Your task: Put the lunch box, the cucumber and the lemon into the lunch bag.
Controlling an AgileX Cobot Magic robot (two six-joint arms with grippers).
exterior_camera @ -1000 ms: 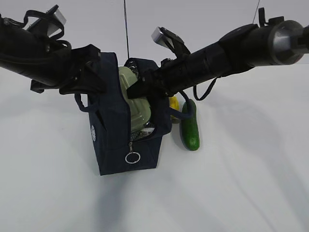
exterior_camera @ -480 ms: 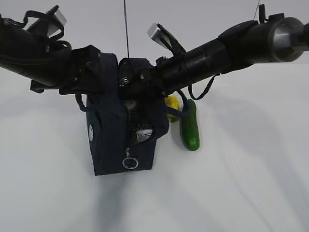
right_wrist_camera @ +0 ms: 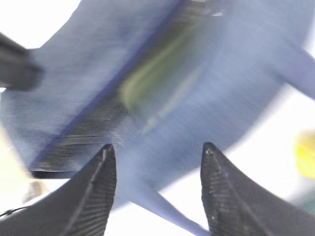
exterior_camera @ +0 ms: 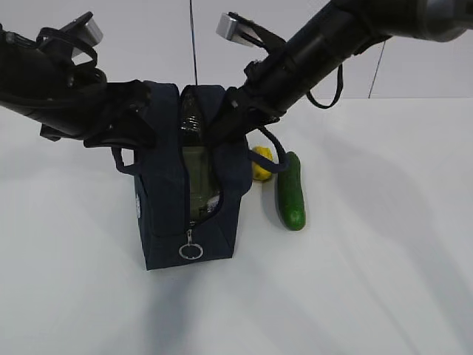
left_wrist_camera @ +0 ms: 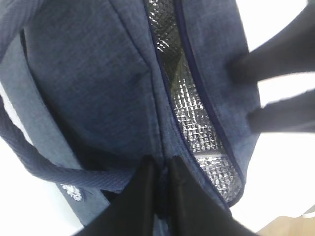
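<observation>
white tabletop (exterior_camera: 384,281) fills the exterior view, and on it, left of centre, stands the boxy dark navy fabric lunch bag (exterior_camera: 166,214), upright, its top zipper parted into a long slit with a silver ring pull (exterior_camera: 191,251) hanging at the near end and a small white round logo (exterior_camera: 141,204) on its left side. two black arms come in from the upper corners of the frame. the left arm's gripper (left_wrist_camera: 162,196) is pressed against the bag's upper left side; in the left wrist view its jaws are drawn narrow, pinching the navy edge of the opening, with the silver quilted lining (left_wrist_camera: 189,113) showing just beyond. the right arm's gripper (right_wrist_camera: 157,191) sits at the upper right of the bag; in the right wrist view its two dark fingers stand well apart with nothing between them, hovering over the blurred opening. the small rectangular glass lunch box with the pale sage-green lid (exterior_camera: 196,174) is inside the bag, seen through the slit, standing on edge. to the right of the bag, on the table, lies the straight dark green glossy cucumber (exterior_camera: 291,192), pointing toward the camera, near the bag but apart from it. between bag and cucumber sits the small yellow rounded lemon (exterior_camera: 261,164), partly behind a navy loop handle (exterior_camera: 272,164), just beside the cucumber's far end.
</observation>
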